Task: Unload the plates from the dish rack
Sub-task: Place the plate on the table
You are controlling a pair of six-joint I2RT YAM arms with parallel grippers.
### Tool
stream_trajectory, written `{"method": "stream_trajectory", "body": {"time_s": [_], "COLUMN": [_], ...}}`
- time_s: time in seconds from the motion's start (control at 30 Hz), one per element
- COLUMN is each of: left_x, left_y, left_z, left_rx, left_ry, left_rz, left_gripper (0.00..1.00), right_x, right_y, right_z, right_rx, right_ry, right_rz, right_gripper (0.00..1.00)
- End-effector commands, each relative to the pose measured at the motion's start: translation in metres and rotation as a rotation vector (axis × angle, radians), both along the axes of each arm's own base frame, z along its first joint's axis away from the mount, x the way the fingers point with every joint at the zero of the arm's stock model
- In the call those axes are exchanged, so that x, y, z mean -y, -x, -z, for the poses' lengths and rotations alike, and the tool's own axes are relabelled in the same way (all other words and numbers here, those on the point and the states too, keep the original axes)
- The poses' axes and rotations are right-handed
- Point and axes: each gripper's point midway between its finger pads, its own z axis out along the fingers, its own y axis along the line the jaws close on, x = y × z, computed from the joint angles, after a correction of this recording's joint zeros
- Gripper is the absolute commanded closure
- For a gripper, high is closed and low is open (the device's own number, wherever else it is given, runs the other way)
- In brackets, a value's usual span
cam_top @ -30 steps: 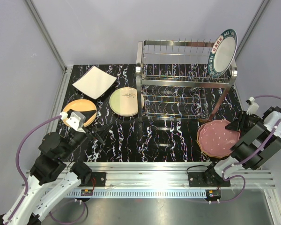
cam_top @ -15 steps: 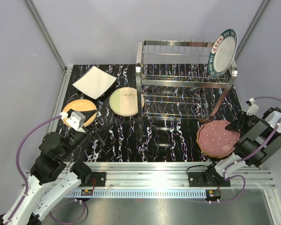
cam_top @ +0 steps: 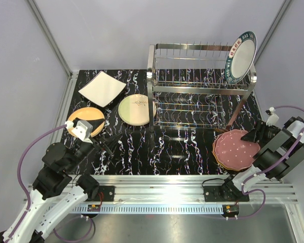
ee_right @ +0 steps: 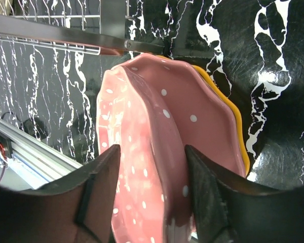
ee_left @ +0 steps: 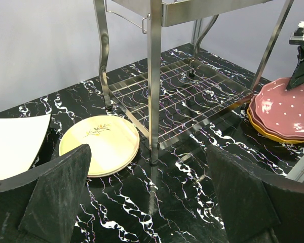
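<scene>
- Nearest the bases, the left gripper (ee_left: 147, 167) hovers high over the table (ee_left: 192, 172), fingers spread wide and empty, probably waiting its turn
- Right of the rack, the right gripper (ee_right: 152, 152) straddles the rim of the pink plate (ee_right: 157, 116), which lies on another pink plate (ee_right: 234, 126), stacked to save room
- Whether its fingers pinch that rim or stand clear I cannot tell, nor how many plates lie beneath
- On the left lie the yellow plate (cam_top: 91, 132), half hidden by the left wrist, the twig plate (ee_left: 99, 144) and the square plate (cam_top: 102, 88), all flat and unloaded
- At the back, the rack (cam_top: 192, 86) shows only one plate
- That rimmed plate (cam_top: 241, 55) stands upright between tines at the top tier's right end, its lettering too small to read; it looks to be the last to unload
</scene>
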Motion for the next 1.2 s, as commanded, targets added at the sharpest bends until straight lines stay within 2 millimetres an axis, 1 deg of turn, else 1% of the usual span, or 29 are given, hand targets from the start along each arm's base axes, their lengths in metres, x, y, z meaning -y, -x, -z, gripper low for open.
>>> {"method": "stream_trajectory", "body": {"time_s": [0.0, 0.23, 0.5, 0.57, 0.7, 1.0, 1.17], "left_x": [0.002, 0.002, 0.003, 0.003, 0.003, 0.004, 0.004], "left_y": [0.001, 0.003, 0.005, 0.005, 0.005, 0.005, 0.004], "left_z": [-0.015, -0.015, -0.013, -0.011, -0.010, -0.010, -0.011], "left_rx": [0.049, 0.044, 0.038, 0.036, 0.035, 0.036, 0.041], "left_ry": [0.026, 0.037, 0.049, 0.047, 0.048, 0.047, 0.041], "left_rz": [0.013, 0.019, 0.031, 0.028, 0.030, 0.033, 0.030], "left_gripper": [0.01, 0.01, 0.01, 0.01, 0.01, 0.01, 0.01], "right_x": [-0.005, 0.004, 0.015, 0.018, 0.024, 0.033, 0.035], "right_y": [0.002, 0.003, 0.002, 0.002, 0.003, 0.003, 0.001], "right_z": [-0.010, -0.010, -0.010, -0.008, -0.007, -0.014, -0.026], "right_rx": [0.010, 0.019, 0.031, 0.031, 0.039, 0.074, 0.110], "right_ry": [-0.010, 0.079, 0.152, 0.179, 0.236, 0.345, 0.388], "right_rz": [0.005, 0.005, -0.001, 0.002, 0.003, -0.016, -0.030], "right_gripper": [0.38, 0.19, 0.13, 0.01, 0.00, 0.00, 0.00]}}
